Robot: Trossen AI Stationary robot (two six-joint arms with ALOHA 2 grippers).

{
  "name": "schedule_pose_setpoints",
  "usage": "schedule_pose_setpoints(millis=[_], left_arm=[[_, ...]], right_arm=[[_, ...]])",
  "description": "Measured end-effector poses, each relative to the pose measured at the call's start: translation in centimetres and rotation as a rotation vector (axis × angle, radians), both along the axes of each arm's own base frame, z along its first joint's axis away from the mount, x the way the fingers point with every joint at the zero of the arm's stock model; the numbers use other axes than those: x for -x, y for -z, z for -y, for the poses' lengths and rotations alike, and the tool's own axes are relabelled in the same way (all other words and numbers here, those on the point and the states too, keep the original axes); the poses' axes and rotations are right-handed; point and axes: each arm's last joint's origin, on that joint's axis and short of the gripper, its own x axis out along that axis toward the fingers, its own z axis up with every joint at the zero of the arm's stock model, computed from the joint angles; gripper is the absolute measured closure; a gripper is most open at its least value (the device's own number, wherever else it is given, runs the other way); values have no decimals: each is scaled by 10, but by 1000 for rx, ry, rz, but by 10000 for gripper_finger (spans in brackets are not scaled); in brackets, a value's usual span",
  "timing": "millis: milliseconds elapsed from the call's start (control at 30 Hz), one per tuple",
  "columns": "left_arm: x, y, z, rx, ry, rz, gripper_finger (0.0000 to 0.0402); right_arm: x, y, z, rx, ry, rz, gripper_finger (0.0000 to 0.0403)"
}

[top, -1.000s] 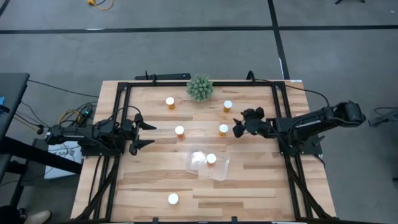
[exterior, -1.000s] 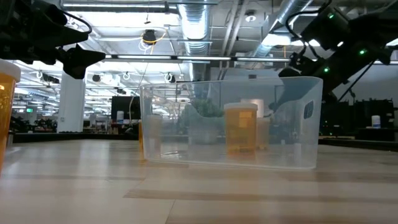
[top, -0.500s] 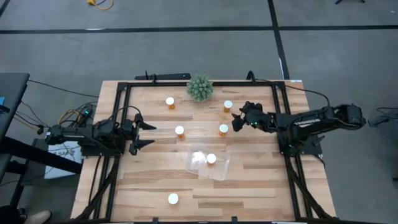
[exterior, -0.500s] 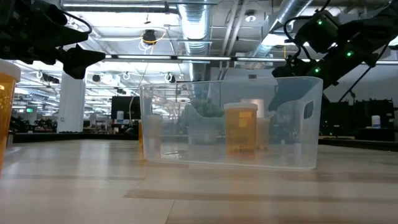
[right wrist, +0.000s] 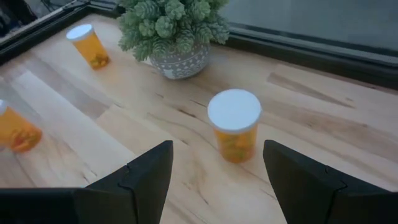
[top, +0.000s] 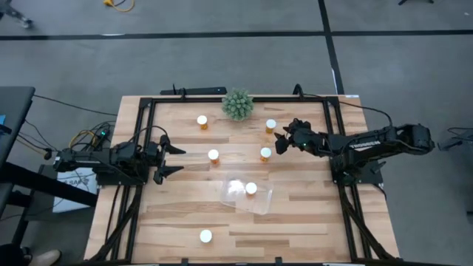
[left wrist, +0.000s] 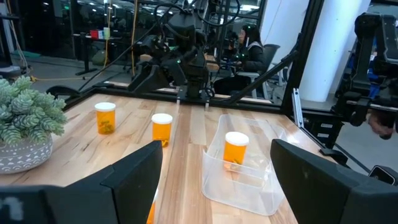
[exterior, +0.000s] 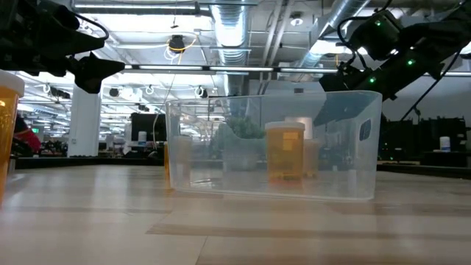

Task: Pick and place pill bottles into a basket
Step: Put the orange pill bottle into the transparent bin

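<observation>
High view: you see six bottles. One bottle (top: 251, 188) stands inside the basket (top: 260, 204), which lies near the middle of the worktop (top: 177, 214). Five remain outside: the target bottle (top: 271, 125) just right of the plant (top: 237, 104), one (top: 265, 154) just below it, one (top: 213, 156) left of centre, one (top: 202, 121) left of the plant, and one (top: 205, 236) near the front edge.

Right end effector (top: 280, 142) hovers between the target bottle and the one below it, touching neither. In the right wrist view its fingers (right wrist: 134, 180) are spread wide, with the target bottle (right wrist: 234, 132) centred in the gap ahead and the plant (right wrist: 175, 31) behind it.

Judged step: approach to the second pick. Next you would advance and lower until the fingers straddle the bottle body below the cap, then close. Keep clear of the plant.

Left end effector (top: 171, 160) waits at the left worktop edge, fingers apart.
</observation>
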Motion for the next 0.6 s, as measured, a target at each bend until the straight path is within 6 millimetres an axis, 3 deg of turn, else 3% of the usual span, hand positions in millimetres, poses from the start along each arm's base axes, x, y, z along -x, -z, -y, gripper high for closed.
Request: schedule_pose_setpoints(millis=[367,600], left_arm=[[0,0,0,2,0,1,111],[0,0,0,2,0,0,111]], right_arm=[[1,2,4,-201,-28,82,158],[1,2,8,-118,-69,23,158]])
